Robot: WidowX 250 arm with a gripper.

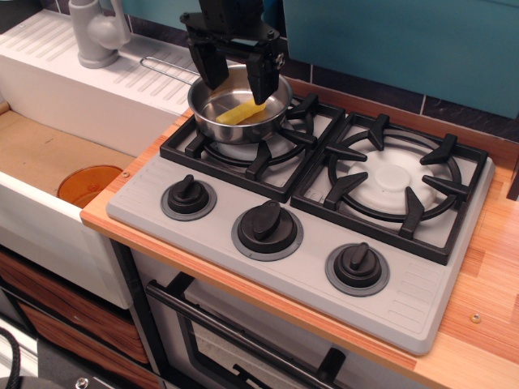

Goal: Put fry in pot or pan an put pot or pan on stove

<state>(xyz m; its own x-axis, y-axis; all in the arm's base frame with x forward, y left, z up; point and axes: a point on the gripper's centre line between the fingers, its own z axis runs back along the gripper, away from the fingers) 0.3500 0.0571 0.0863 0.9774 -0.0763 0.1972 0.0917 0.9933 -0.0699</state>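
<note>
The shiny steel saucepan sits on the left burner grate of the grey stove. Its thin wire handle points back left over the draining board. The yellow crinkle-cut fry lies inside the pan. My black gripper hangs just above the pan with its two fingers spread apart, both over the inside of the pan, and it holds nothing.
An orange translucent bowl lies in the sink basin at the left. A grey tap stands at the back left. Three black knobs line the stove front. The right burner grate is bare. A teal wall panel stands behind.
</note>
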